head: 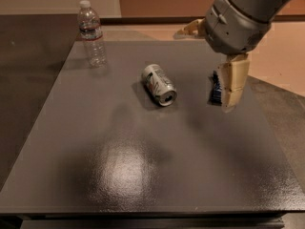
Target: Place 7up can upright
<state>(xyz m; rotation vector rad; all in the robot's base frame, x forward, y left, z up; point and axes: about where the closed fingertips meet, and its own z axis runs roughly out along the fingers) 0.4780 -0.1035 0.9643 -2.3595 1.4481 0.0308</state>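
The 7up can (158, 85) lies on its side near the middle of the dark grey table (143, 175), its shiny open end facing the front right. My gripper (231, 101) hangs pointing down to the right of the can, about a can's length away and not touching it. It holds nothing that I can see. The grey arm (238, 18) comes in from the upper right.
A clear water bottle (93, 32) stands upright at the table's back left. A dark blue snack packet (216, 87) lies flat to the right of the can, mostly hidden behind my gripper. The table's right edge runs just beyond the gripper.
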